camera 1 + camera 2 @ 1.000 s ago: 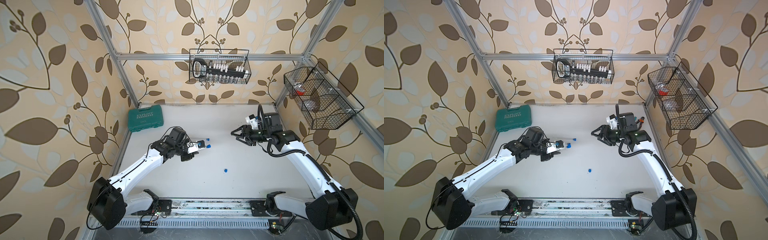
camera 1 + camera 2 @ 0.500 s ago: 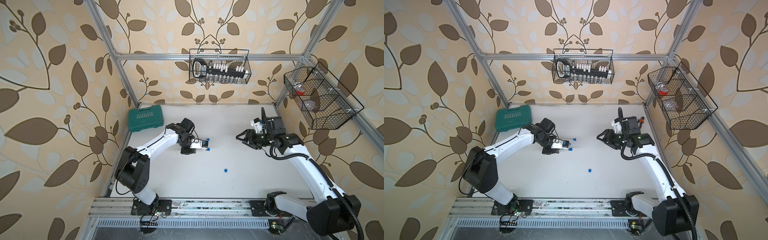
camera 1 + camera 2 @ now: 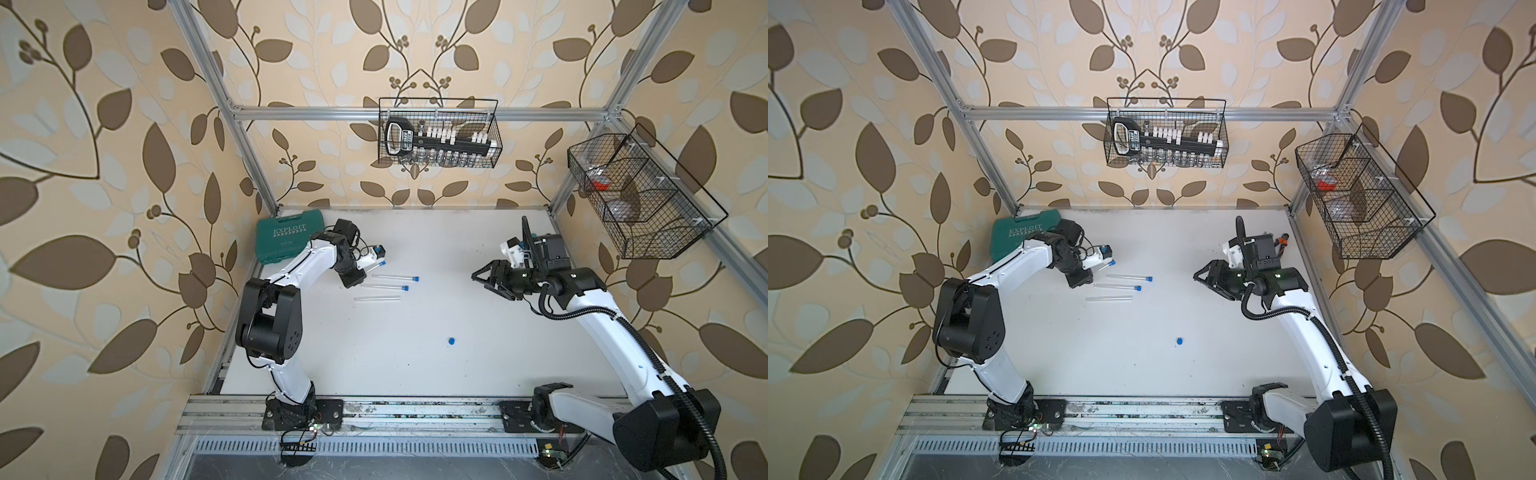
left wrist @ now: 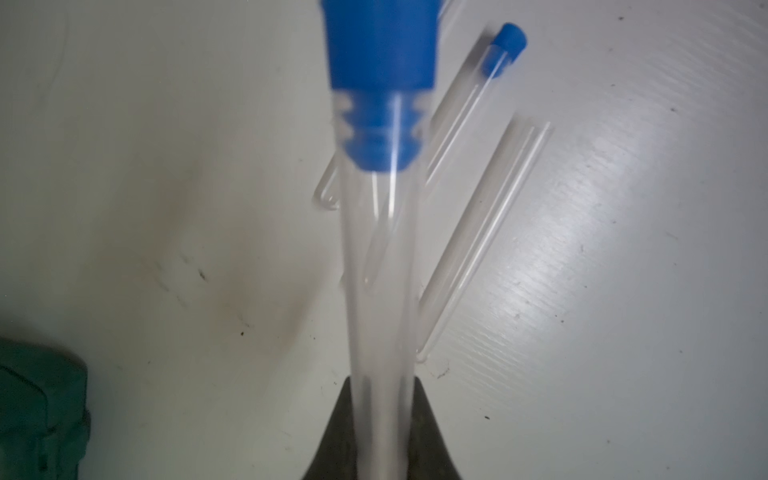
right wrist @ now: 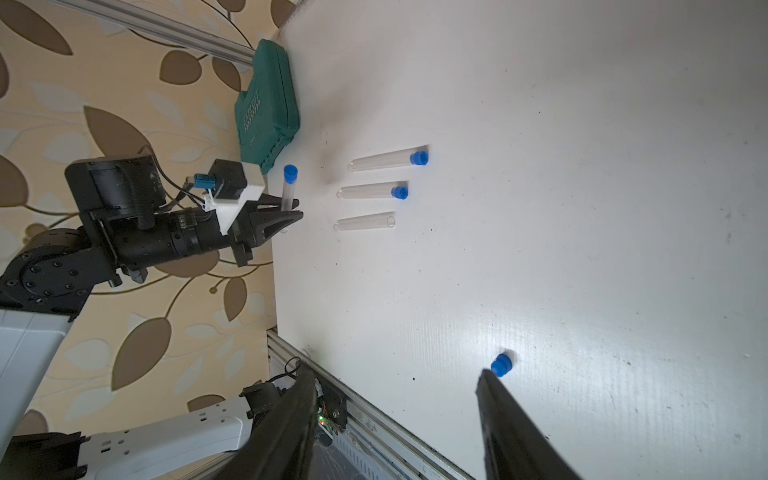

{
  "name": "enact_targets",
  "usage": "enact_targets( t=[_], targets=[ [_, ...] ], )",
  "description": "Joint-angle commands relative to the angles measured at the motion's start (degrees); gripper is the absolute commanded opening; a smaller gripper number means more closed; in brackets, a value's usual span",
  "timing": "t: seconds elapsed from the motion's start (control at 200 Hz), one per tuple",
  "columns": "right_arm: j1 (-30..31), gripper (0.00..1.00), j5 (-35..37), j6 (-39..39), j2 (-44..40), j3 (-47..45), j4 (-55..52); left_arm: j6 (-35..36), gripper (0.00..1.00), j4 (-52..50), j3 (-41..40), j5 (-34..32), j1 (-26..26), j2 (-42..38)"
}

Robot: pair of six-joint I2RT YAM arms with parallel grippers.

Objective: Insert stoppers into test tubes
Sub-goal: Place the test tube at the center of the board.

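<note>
**Right wrist view.** The left hand (image 5: 291, 212) pinches the held tube (image 5: 286, 195) low on its body. The seated stopper (image 5: 290, 171) is on the free end. The tube looks clear of the table (image 5: 582, 208) and is near the green case (image 5: 266, 112). Three tubes lie in a parallel row, none touching: rear capped tube (image 5: 382, 162), middle capped tube (image 5: 365, 192), open tube (image 5: 363, 222). The loose stopper (image 5: 500, 365) sits well apart from the row, close ahead of the right hand (image 5: 395, 372). That hand's fingers are spread with nothing between them.

**Left wrist view.** Blurred. The held tube (image 4: 378, 270) runs out from between the fingers (image 4: 340, 432). Stopper ribs show inside its mouth, and the stopper is fully home as far as I can tell. The open tube (image 4: 486, 237) lies below it. The rear capped tube is mostly hidden behind the held one.

**Top views.** Both top views put the left hand (image 3: 355, 276) at the rear-left of the table, hard by the row. The right hand (image 3: 1206, 279) hovers on the far side, and the loose stopper (image 3: 1179, 340) lies mid-table.

**Judgement.** The step in hand is laying this capped tube down with the finished ones. To do it well:
- Turn the tube parallel to the row.
- Aim for the bare strip between the rear capped tube and the green case.
- Lower until the tube rests along its whole length, and only then spread the fingers.
- Release slowly, since a round tube will roll if nudged.
- Lift straight away so the fingers do not sweep the row.
- Leave the open tube undisturbed; it takes the last stopper.
</note>
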Motion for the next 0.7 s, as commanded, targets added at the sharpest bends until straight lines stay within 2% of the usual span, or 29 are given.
enact_targets(
  t=[0.0, 0.06, 0.12, 0.395, 0.695],
  targets=[
    [-0.2, 0.60, -0.7, -1.0, 0.4, -1.1, 0.7, -13.8, 0.00, 2.0, -1.5, -1.3, 2.9, -2.2],
    [-0.2, 0.59, -0.9, -1.0, 0.2, -1.3, 0.7, -18.7, 0.00, 2.4, -1.0, -2.5, 5.2, -1.0],
    [-0.2, 0.60, -0.8, -1.0, -0.1, -1.5, 0.7, -20.7, 0.00, 0.8, 0.5, -2.9, 6.8, 1.2],
    [-0.2, 0.59, -1.1, -0.8, -0.5, -1.5, 0.9, -21.6, 0.00, -0.7, 3.0, -5.3, 7.5, 8.2],
    [-0.2, 0.60, -1.5, -0.8, -0.2, -1.6, 0.9, -21.6, 0.06, 0.8, 2.1, -7.9, 7.4, 12.0]
  ],
)
